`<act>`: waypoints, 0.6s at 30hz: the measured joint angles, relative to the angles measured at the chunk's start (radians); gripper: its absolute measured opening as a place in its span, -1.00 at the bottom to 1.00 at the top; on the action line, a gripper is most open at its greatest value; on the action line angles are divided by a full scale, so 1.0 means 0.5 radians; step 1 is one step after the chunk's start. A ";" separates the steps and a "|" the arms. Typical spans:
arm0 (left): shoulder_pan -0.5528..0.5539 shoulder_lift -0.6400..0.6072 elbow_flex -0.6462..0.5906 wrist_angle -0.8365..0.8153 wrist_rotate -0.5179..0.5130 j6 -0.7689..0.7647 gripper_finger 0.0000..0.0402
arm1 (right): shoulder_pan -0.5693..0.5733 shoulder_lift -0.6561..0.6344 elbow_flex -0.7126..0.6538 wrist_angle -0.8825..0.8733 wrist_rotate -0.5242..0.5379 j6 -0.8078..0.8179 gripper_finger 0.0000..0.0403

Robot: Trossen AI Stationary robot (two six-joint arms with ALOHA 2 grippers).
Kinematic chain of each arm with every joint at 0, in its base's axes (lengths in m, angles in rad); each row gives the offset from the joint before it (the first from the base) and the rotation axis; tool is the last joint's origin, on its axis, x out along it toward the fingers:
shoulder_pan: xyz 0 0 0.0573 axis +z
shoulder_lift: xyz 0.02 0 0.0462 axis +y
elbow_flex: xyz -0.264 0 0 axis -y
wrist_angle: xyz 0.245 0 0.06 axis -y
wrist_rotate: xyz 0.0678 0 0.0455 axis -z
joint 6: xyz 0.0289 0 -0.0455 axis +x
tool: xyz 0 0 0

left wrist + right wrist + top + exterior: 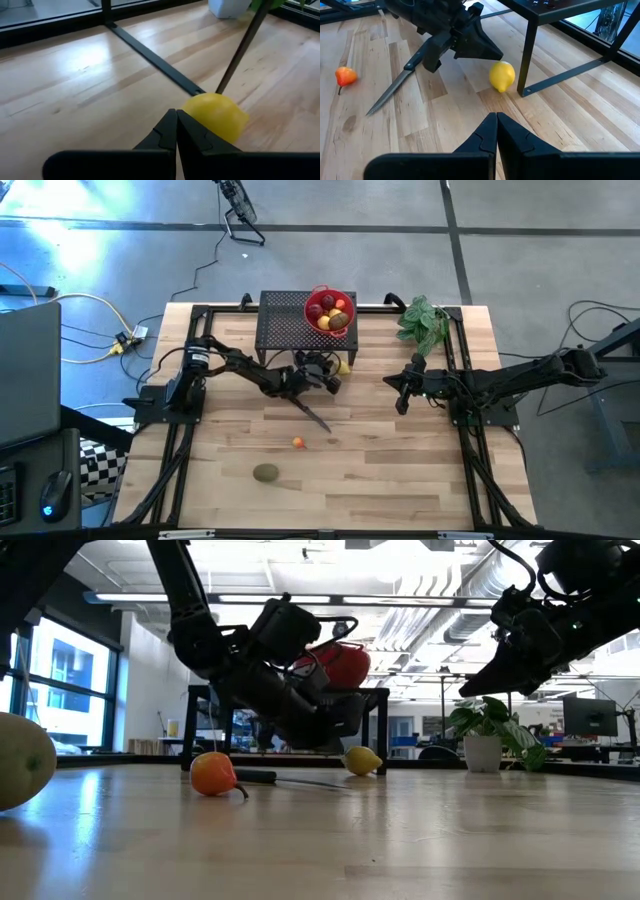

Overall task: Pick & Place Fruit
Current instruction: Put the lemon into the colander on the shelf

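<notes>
Nearest the worktop's (400, 470) front edge lies a kiwi (265, 472), then a small orange fruit (298, 442), both in front of the knife (312, 415). Behind the knife, the left claw (332, 383) hovers closed and empty just short of a lemon (216, 116). Right of it, the right claw (403, 402) hangs closed, empty. Farthest, the red bowl (312, 303) holds more fruit.

Just past the black left gripper (176, 131) lies a yellow lemon (501, 76) on the pale, striped wood table (400, 470). Beside that gripper is a knife (395, 87) with black handle and grey blade. Farther off lie a small orange fruit (346, 76) and a brown-green kiwi (265, 472). A red bowl (312, 320) holds dark red and yellow fruit. The right gripper (496, 131) is black, the leafy bunch (422, 323) green.
</notes>
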 joint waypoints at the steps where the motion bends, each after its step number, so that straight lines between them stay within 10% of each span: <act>1: 0.000 0.000 0.000 0.001 0.002 0.003 -1.00 | 0.000 0.000 0.000 0.000 0.000 -0.001 -0.98; 10: -0.067 0.000 0.000 -0.022 0.325 0.009 -1.00 | 0.000 0.000 0.000 0.001 -0.001 -0.001 -0.98; 18: -0.218 0.001 0.000 0.015 -0.014 0.009 -1.00 | 0.000 0.000 0.000 0.000 0.000 -0.001 -0.98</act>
